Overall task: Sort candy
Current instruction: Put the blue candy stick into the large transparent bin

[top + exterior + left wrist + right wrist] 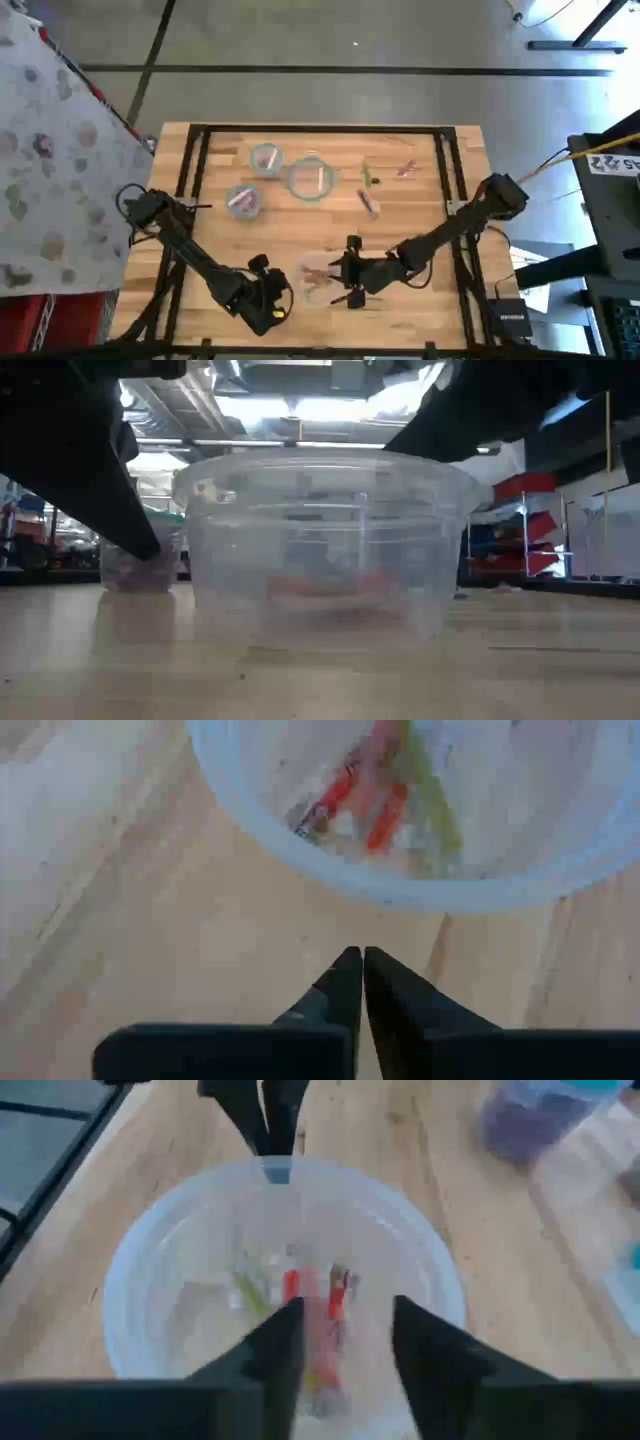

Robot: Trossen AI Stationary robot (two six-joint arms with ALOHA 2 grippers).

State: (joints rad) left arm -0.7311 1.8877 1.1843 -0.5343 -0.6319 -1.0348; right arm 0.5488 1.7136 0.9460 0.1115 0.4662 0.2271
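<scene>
Right claw (345,1335) released, hanging over the clear bowl (150,1260) with thin red and green candy (292,1288) inside. Lift straight up, clear the rim. Left claw (362,982) clenched, empty, above counter (150,910) beside bowl.

We are looking into a workshop or lab hall: exposed ceiling ducts (190,405) and bright strip lights (300,408) overhead, red storage shelving (515,525) behind, and a wooden workbench (420,215) standing on a grey concrete floor (330,40).
</scene>
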